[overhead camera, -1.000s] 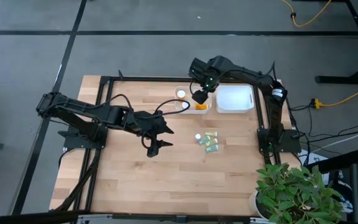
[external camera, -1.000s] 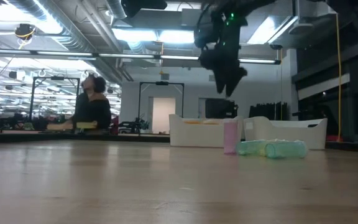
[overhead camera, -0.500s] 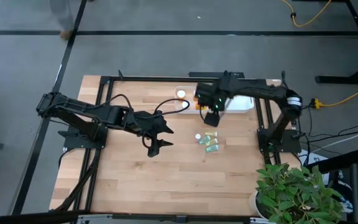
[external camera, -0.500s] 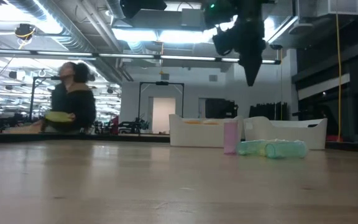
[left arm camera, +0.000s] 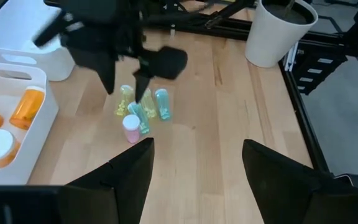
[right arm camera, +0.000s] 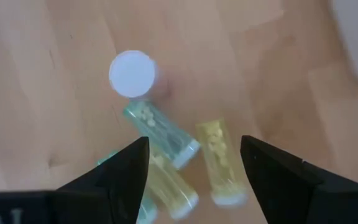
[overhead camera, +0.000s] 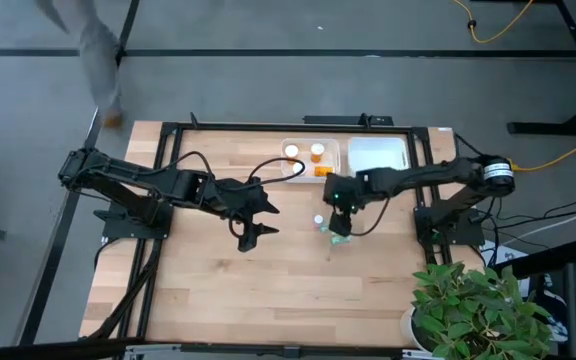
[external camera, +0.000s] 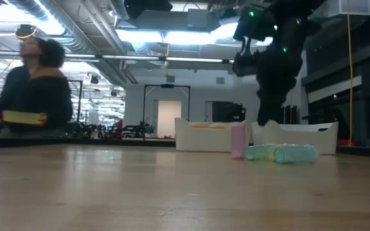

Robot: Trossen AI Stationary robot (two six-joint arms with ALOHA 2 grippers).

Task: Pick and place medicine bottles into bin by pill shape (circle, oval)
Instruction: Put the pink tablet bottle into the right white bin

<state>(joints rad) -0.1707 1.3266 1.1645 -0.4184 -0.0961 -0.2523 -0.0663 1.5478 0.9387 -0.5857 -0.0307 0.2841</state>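
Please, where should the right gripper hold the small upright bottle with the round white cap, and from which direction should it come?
Hold the small upright bottle with the round white cap by its sides just under the cap, coming straight down. It stands upright, cap upward, so its round body probably suits a top grasp. The open right gripper hangs above the cluster; the pale teal lying bottle is very close, so place the fingers away from it.

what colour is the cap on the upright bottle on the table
Pale pink-white cap, seen best in the right wrist view.

We are looking straight down on the table [overhead camera: 218,290], level across it, and closely from both wrists; every view is sharing the bottles [overhead camera: 334,228].
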